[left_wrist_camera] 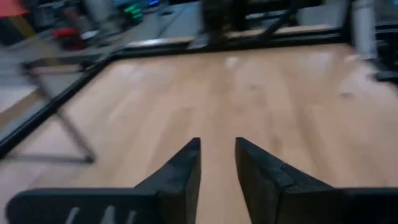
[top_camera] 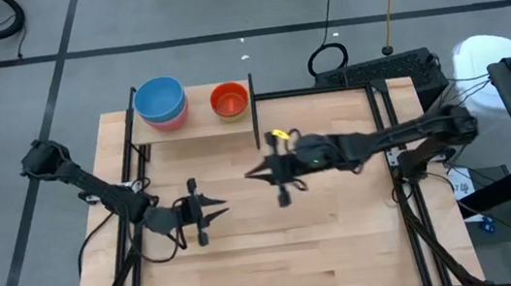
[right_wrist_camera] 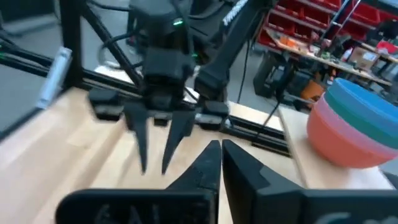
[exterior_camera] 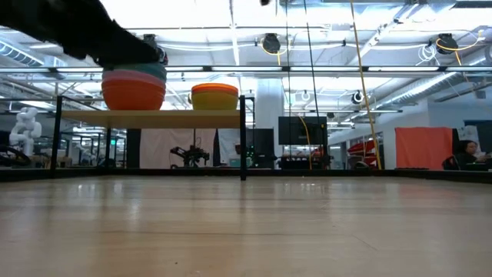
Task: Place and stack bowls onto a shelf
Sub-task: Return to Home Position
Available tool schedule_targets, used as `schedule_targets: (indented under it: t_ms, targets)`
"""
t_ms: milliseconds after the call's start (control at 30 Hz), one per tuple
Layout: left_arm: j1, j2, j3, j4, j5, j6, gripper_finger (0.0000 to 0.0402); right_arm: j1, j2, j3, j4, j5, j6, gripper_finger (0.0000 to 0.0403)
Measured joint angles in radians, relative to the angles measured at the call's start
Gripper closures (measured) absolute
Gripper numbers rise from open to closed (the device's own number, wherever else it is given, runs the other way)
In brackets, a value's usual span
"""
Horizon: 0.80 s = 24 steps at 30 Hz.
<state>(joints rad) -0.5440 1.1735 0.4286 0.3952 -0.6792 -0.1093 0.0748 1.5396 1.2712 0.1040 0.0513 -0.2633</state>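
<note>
**A:** Where are the bowls?

**B:** All the ones I can see sit on the shelf [top_camera: 196, 121] at the far edge of the tabletop [top_camera: 346, 239]. They're in two stacks side by side, the blue stack [top_camera: 160, 101] and the orange stack [top_camera: 229, 99], named by their top bowls. The low view shows more colours nested underneath. I see no bowls off the shelf.

**A:** And the arms?

**B:** Both hang over the middle of the tabletop, apart from the shelf, with their tips pointing at each other. My left end effector [top_camera: 221, 208] is open only a crack, with nothing between its fingers. My right end effector [top_camera: 250, 174] is pinched closed and also empty.

**A:** Which step is this?

**B:** I judge the stacking finished and this the retreat to home. Next I'd draw each arm back toward its own side. The tips are near each other, so I'd separate them first and keep the right arm clear of the shelf post.
</note>
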Motion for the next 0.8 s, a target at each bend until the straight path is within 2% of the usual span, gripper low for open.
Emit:
schedule_targets:
  t_ms: [100,167,233,533,667,800]
  targets:
    - [0.022,-0.021,0.000,0.042,0.123,0.051,0.0336,0.024,-0.078,-0.171,0.149,0.000,0.029,0.0401]
    - [0.031,-0.039,0.000,0.046,0.160,0.078,0.0374,0.038,-0.123,-0.286,0.229,0.004,0.053,0.0402]
    - [0.036,-0.059,0.000,0.038,0.160,0.097,0.0393,0.046,-0.160,-0.387,0.313,0.001,0.085,0.0402]
    - [0.126,-0.103,-0.012,-0.018,0.141,0.186,0.0397,0.071,-0.291,-0.728,0.515,-0.003,0.152,0.0403]
    - [0.210,-0.147,-0.064,-0.018,0.186,0.163,0.0396,0.071,-0.323,-0.831,0.583,-0.038,0.151,0.0403]
    - [0.236,-0.219,-0.133,0.016,0.232,0.162,0.0397,0.071,-0.352,-0.931,0.685,-0.079,0.176,0.0403]
